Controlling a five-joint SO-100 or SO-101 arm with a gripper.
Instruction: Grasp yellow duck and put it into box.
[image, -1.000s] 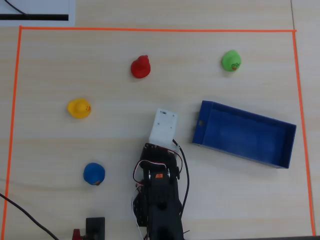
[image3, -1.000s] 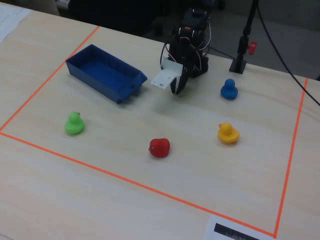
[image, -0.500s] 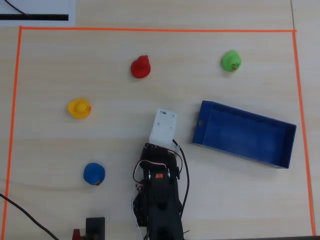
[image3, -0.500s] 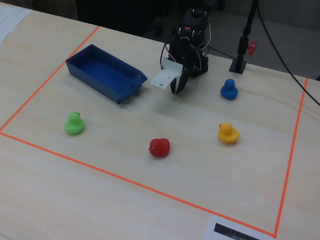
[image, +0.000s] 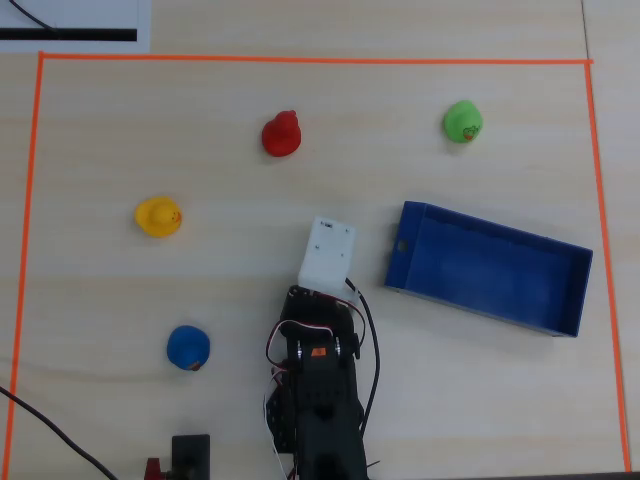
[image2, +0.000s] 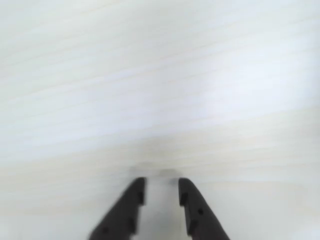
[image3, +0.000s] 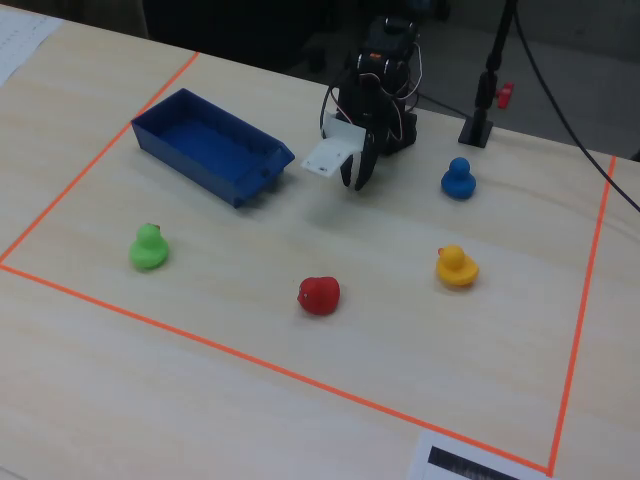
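Note:
The yellow duck (image: 158, 216) sits on the pale wooden table, left of centre in the overhead view and at the right (image3: 456, 266) in the fixed view. The box (image: 398, 252), a long blue tray, lies empty at the right overhead and at the upper left (image3: 190, 165) in the fixed view. My gripper (image3: 355, 183) hangs just above the table between them, well away from both. Overhead, the arm's white block (image: 327, 255) hides it. In the wrist view my gripper (image2: 161, 181) shows two dark fingers a narrow gap apart, with only bare table between them.
A red duck (image: 282, 135), a green duck (image: 462, 121) and a blue duck (image: 187, 347) stand apart inside the orange tape border (image: 300, 60). The blue duck (image3: 457, 178) is nearest the arm base. A black stand (image3: 476, 130) rises behind it.

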